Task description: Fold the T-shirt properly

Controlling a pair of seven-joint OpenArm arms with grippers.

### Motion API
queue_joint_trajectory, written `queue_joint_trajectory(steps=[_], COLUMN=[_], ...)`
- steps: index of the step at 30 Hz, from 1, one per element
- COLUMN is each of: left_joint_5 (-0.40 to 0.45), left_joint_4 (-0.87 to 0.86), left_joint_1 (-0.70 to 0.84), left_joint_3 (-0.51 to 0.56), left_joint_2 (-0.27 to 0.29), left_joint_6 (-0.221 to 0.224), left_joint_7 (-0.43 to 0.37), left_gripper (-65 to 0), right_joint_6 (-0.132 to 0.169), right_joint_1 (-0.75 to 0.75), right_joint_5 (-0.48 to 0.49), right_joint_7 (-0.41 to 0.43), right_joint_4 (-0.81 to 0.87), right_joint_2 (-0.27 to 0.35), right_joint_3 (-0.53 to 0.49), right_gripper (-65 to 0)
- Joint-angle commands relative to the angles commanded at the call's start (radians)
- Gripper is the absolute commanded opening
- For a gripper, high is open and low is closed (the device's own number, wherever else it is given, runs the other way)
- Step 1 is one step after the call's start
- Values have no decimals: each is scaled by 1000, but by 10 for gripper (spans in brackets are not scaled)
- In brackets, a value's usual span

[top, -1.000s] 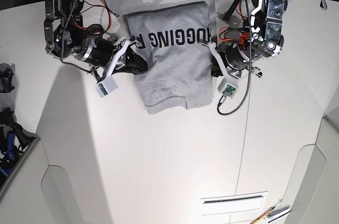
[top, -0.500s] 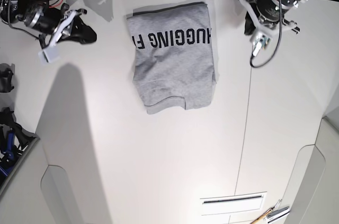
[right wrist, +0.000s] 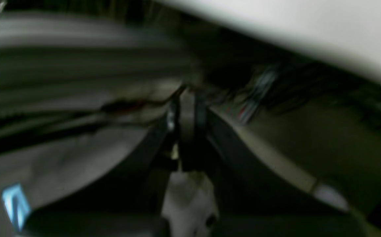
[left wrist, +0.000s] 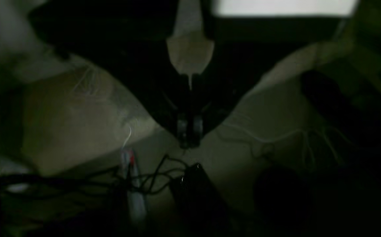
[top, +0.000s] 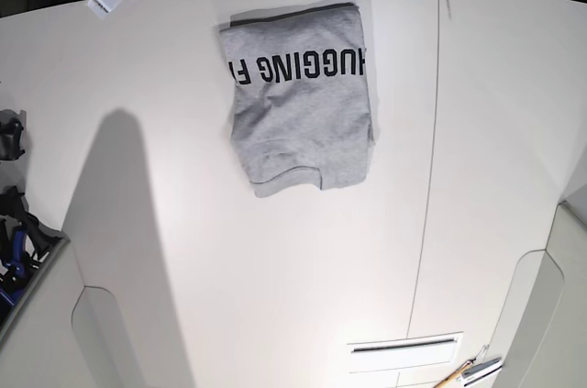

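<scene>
From where I stand, the T-shirt (top: 303, 108) lies alone on the white table (top: 275, 287), tucked into a neat block with its lettering up and the neckband toward the near side, probably so the print shows on the finished fold. The left claw (left wrist: 190, 143) has its tips pressed together on nothing; the right claw (right wrist: 187, 164) looks pressed together too, also empty. Both arms are held back past the far edge, likely to leave the shirt undisturbed. Half a second earlier they hung over the table; the shirt hasn't shifted.
</scene>
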Motion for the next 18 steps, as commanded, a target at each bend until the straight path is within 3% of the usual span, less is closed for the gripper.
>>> queue_joint_trajectory(steps=[3, 6, 8, 12, 14, 16, 18], left_joint_5=[1, 0, -1, -2, -12, -69, -152], left_joint_4=[-204, -402, -526, -739, -819, -890, -961], left_joint_1=[-28, -58, -82, -190, -283, -383, -481], left_joint_3=[32, 98, 159, 307, 397, 495, 595], left_joint_2=[0, -10, -19, -19, -19, -19, -14], left_joint_6=[-13, -14, -10, 137, 204, 251, 263], left_joint_7=[-90, -217, -357, -647, -687, -686, -686], left_gripper=[-650, -650, -650, -650, -650, -650, -650], right_joint_6=[-2, -3, -3, -4, -11, -11, -11], right_joint_1=[-4, -4, -3, 63, 123, 184, 241], right_joint_5=[-86, -208, -289, -465, -542, -592, -619], right_joint_7=[63, 220, 327, 531, 625, 658, 658], right_joint_4=[-64, -148, -211, -366, -461, -560, -658], right_joint_2=[29, 46, 45, 45, 45, 37, 21], right_joint_3=[-135, -246, -308, -446, -513, -570, -619], right_gripper=[-650, -650, -650, -650, -650, -650, -650])
